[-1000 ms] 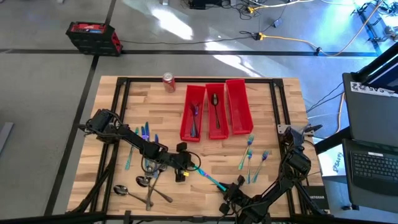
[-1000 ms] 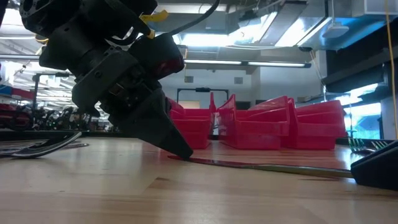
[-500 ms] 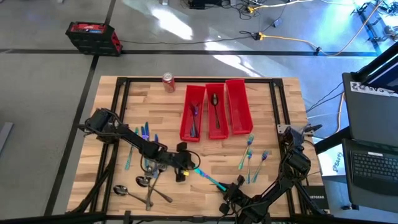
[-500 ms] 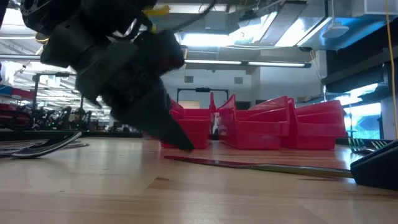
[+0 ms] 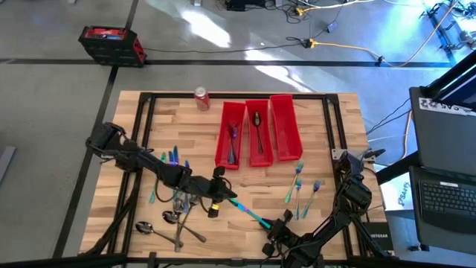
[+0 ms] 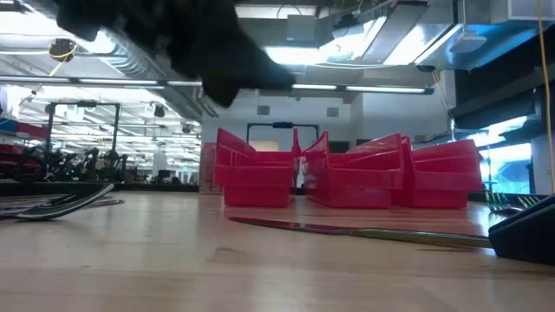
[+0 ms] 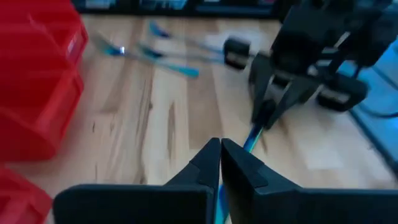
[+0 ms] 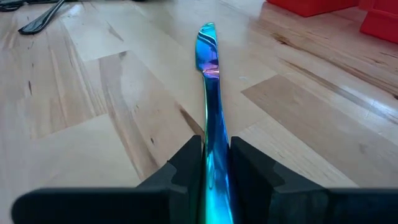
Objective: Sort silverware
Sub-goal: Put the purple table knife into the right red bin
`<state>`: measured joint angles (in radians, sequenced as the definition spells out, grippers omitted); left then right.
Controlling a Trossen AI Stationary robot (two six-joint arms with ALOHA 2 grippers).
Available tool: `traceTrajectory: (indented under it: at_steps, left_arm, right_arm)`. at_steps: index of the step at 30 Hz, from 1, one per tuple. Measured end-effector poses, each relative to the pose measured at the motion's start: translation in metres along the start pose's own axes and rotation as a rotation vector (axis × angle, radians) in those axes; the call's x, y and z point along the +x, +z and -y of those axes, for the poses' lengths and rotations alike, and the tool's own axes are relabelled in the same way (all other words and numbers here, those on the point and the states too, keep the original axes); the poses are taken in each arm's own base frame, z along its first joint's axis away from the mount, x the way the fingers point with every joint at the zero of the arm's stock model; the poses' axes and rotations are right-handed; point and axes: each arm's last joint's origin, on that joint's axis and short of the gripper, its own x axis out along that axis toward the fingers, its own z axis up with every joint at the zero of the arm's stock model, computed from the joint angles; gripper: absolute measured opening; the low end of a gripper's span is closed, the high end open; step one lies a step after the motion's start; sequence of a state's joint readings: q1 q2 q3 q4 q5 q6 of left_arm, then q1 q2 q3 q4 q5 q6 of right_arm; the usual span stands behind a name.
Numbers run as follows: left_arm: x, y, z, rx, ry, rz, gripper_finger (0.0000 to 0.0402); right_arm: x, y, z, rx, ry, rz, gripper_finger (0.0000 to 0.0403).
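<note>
A slim teal-blue knife [image 5: 249, 211] lies on the wooden table near its front middle, its blade [image 8: 207, 43] flat on the wood. My right gripper [image 5: 277, 225] is shut on its handle end. My left gripper [image 5: 224, 195] hangs shut above the knife's blade end, clear of it; in the low view it [image 6: 221, 87] is high over the table, with the knife [image 6: 347, 230] lying below. The left wrist view looks past the shut fingers [image 7: 221, 158] down at the knife [image 7: 252, 140] and the right gripper [image 7: 273, 106]. My right gripper pinches the knife's handle [image 8: 214, 140] between its two fingers [image 8: 185, 165]. The fingers come low and slanting from the table's near right, lying along the knife. The knife rests flat on the table, its blade pointing away toward the far left.
Three long red bins [image 5: 257, 138] stand side by side at the far middle, two with silverware inside. Several teal forks [image 5: 299, 187] lie at the right; spoons and forks [image 5: 175, 216] lie at the near left. A red soda can [image 5: 201, 97] stands at the far edge.
My left gripper has risen from the knife's blade end and tipped toward level, staying shut; its arm has swung up and back toward the left. The knife has stayed flat on the table in my right gripper.
</note>
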<state>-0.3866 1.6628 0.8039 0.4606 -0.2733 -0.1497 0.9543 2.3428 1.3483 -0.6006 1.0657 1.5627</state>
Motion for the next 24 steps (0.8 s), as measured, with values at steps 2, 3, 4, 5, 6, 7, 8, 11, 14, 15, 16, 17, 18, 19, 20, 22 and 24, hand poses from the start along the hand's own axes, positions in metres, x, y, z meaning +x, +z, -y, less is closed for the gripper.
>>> traceTrajectory:
  at_steps: [2,3,4,5,6,7,8,11,14,15,16,17,18,19,20,22,24]
  left_arm:
    - [-0.0034,0.0048,-0.0004,0.017,-0.002,0.016,0.0]
    - [-0.004,0.0056,-0.0004,0.027,-0.002,0.019,0.0]
    - [-0.004,0.0056,-0.0004,0.044,-0.001,0.019,0.0]
    - [-0.004,0.0054,-0.0005,0.058,-0.001,0.017,0.0]
    - [-0.004,0.0054,-0.0005,0.073,-0.001,0.017,0.0]
    - [-0.004,0.0055,-0.0005,0.076,-0.001,0.017,0.0]
    - [-0.004,0.0057,-0.0005,0.073,-0.001,0.019,0.0]
    - [-0.0041,0.0063,-0.0003,0.064,0.0,0.026,0.0]
    - [-0.0041,0.0083,-0.0002,0.059,-0.001,0.045,0.0]
    - [-0.0041,0.0085,-0.0001,0.059,-0.001,0.047,0.0]
    - [-0.0041,0.0084,-0.0001,0.059,-0.001,0.047,0.0]
    - [-0.0041,0.0084,-0.0002,0.059,-0.001,0.047,0.0]
    - [-0.004,0.0085,-0.0004,0.058,0.0,0.047,0.0]
    - [-0.004,0.0087,-0.0005,0.058,0.0,0.049,0.0]
    - [-0.004,0.0087,-0.0004,0.058,0.0,0.05,0.0]
    - [-0.004,0.0086,-0.0004,0.058,-0.001,0.048,0.0]
    - [-0.004,0.0086,-0.0004,0.058,-0.001,0.049,0.0]
  right_arm:
    - [0.0,0.0,0.0,0.0,0.0,0.0,0.006]
    - [0.0,0.0,0.0,0.0,0.0,0.0,0.006]
    - [0.0,0.0,0.0,0.0,0.0,0.0,0.006]
    - [0.0,0.0,0.0,0.0,0.0,0.0,0.006]
    - [0.0,0.0,0.0,0.0,0.0,0.0,0.006]
    - [0.0,0.0,0.0,0.0,0.0,0.0,0.006]
    - [0.0,0.0,0.0,0.001,0.0,0.0,0.006]
    - [0.0,0.0,-0.0001,0.003,0.001,0.0,0.006]
    - [0.0,0.0,-0.0001,0.005,0.001,0.0,0.006]
    - [0.0,0.0,-0.0001,0.005,0.001,-0.001,0.0058]
    - [0.0,-0.0001,-0.0001,0.005,0.001,-0.003,0.0055]
    - [0.0,-0.0001,-0.0001,0.004,0.001,-0.005,0.0054]
    - [0.0,-0.0001,-0.0001,0.004,0.001,-0.005,0.0054]
    - [0.0,-0.0001,-0.0001,0.004,0.001,-0.004,0.0054]
    - [0.0,-0.0001,-0.0001,0.004,0.001,-0.004,0.0054]
    - [0.0,-0.0001,-0.0001,0.005,0.001,-0.004,0.0054]
    - [0.0,-0.0001,-0.0001,0.004,0.001,-0.003,0.0054]
